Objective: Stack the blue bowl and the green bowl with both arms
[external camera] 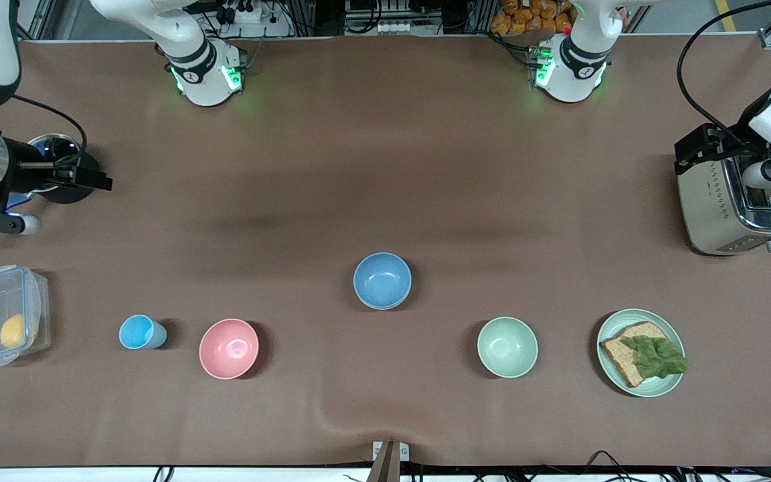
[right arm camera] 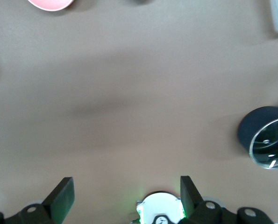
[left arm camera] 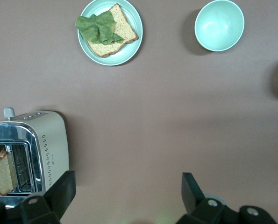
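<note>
Front view is showing the blue bowl (external camera: 382,280) sitting upright near the middle of the table (external camera: 385,167). The green bowl (external camera: 507,347) is sitting nearer to the camera than the blue bowl and more toward the left arm's end; the two bowls are well apart. In the left wrist view the green bowl (left arm camera: 219,24) is also showing, empty, beside a plate (left arm camera: 110,31) with bread and lettuce.

The left gripper (left arm camera: 129,191) is hanging in the air at the left arm's end of the table, just beside the toaster (external camera: 740,201). Its fingers are standing wide apart and are holding nothing. A slice of bread is sticking out of the toaster (left arm camera: 29,156).

The right gripper (right arm camera: 128,193) is hanging over bare table at the right arm's end, with its fingers also spread wide and empty. A dark round dish (right arm camera: 265,140) with a shiny inside is lying near it.

A pink bowl (external camera: 229,348) and a small cup (external camera: 139,332) are standing in the row nearer to the camera, toward the right arm's end. A clear box (external camera: 4,314) with something yellow inside is lying at that same end of the table.
</note>
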Motion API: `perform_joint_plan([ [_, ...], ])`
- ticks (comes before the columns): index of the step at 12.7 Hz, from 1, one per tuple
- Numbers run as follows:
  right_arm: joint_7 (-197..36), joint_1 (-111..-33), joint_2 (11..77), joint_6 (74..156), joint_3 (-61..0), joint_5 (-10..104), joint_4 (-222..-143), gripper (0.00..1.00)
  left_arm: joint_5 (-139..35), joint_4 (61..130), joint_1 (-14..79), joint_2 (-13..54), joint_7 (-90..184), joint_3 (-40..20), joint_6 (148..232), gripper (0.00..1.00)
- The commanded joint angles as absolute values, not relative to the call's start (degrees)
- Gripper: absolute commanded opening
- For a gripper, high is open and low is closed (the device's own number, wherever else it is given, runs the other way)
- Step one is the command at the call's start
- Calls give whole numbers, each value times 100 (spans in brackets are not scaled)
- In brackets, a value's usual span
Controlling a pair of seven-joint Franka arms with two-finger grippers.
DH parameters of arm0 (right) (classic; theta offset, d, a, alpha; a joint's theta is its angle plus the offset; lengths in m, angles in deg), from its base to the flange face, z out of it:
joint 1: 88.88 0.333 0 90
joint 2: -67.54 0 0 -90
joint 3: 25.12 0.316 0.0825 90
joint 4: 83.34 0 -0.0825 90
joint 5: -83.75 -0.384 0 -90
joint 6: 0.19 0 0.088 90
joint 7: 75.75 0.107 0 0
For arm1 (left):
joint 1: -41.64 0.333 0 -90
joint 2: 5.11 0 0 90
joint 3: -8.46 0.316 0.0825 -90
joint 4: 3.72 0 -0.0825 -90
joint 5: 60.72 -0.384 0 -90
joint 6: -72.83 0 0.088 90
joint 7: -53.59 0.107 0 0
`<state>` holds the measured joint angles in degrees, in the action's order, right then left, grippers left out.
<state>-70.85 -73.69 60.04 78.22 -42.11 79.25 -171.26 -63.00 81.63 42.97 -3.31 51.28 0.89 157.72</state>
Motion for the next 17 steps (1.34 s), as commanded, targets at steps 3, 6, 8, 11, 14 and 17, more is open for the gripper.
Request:
perform_joint_plan([
  [3, -7030, -8841, 7085, 8715, -2568, 8287, -18341, 100, -6151, 8286, 4348, -493, 5332, 117, 15738, 100],
  [6, -7065, -9125, 7132, 8727, -2283, 8314, -18389, 100, -6151, 8303, 4340, -528, 5332, 117, 15738, 100],
  [8, -7109, -9160, 6992, 8526, -2301, 8314, -18154, 100, -6151, 8303, 4340, -528, 5332, 117, 15747, 100],
  [11, -7100, -9134, 6517, 7866, -2336, 8322, -17283, 100, -6177, 8251, 4322, -502, 5376, 117, 15747, 100],
  [14, -7100, -9125, 6516, 7874, -2336, 8322, -17282, 100, -6204, 8242, 4313, -493, 5376, 117, 15747, 100],
  [17, -7100, -9116, 6499, 7988, -2336, 8322, -17273, 100, -6195, 8242, 4313, -484, 5368, 117, 15747, 100],
])
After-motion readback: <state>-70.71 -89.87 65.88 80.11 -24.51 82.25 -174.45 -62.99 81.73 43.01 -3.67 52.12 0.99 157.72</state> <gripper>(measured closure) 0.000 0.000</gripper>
